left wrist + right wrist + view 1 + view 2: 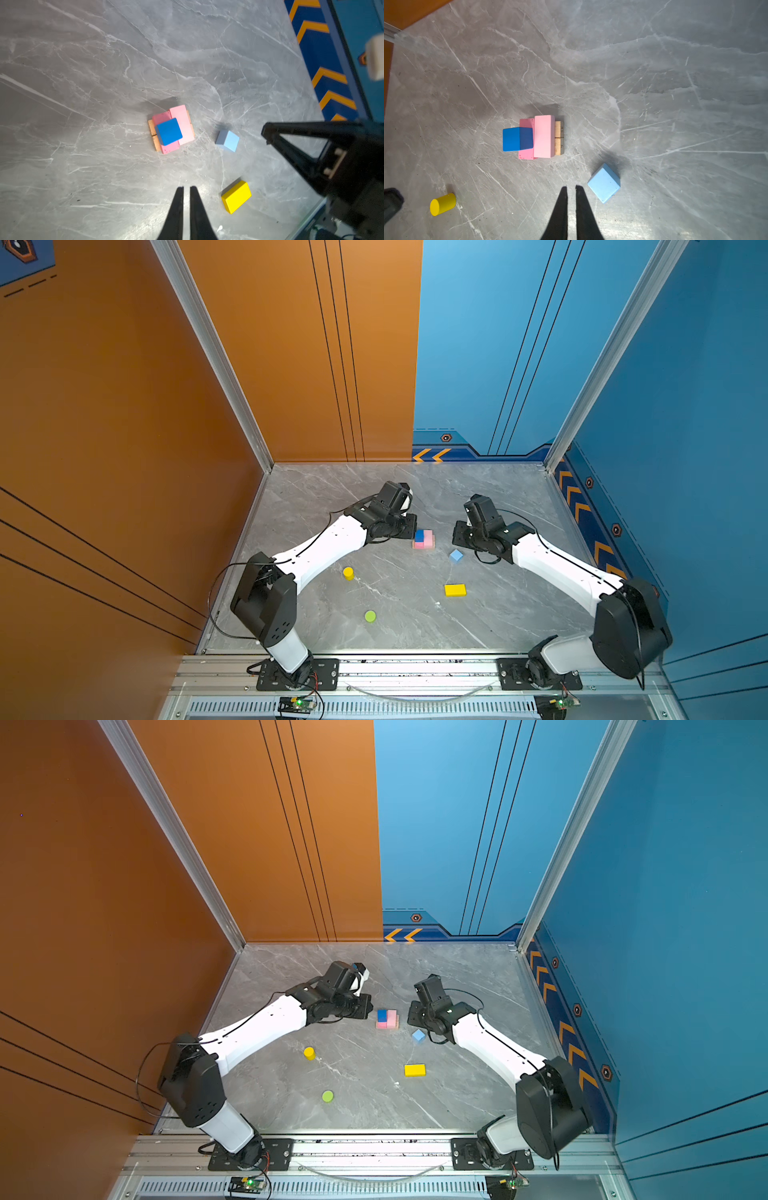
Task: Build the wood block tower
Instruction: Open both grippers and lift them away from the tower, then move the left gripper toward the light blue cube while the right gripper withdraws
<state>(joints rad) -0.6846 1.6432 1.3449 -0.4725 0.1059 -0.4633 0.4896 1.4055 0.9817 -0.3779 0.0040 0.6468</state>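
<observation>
The tower (424, 540) stands mid-table: two tan planks (559, 138) lowest, two pink bars (544, 136) across them, and a dark-blue cube (168, 131) on one bar. A light-blue cube (604, 182) lies tilted just beside the right gripper (571, 187). Nearer the front lie a yellow brick (236, 196), a yellow cylinder (348, 573) and a lime-green cylinder (370, 616). The left gripper (186, 188) hovers left of the tower. Both grippers show a narrow slit between their fingers, with nothing in it.
Orange wall (124, 427) bounds the left side and the back's left half, blue wall (685, 427) the right and the back's right half. The right arm's black gripper body (311, 149) shows in the left wrist view close to the light-blue cube. An aluminium rail (415, 668) runs along the front.
</observation>
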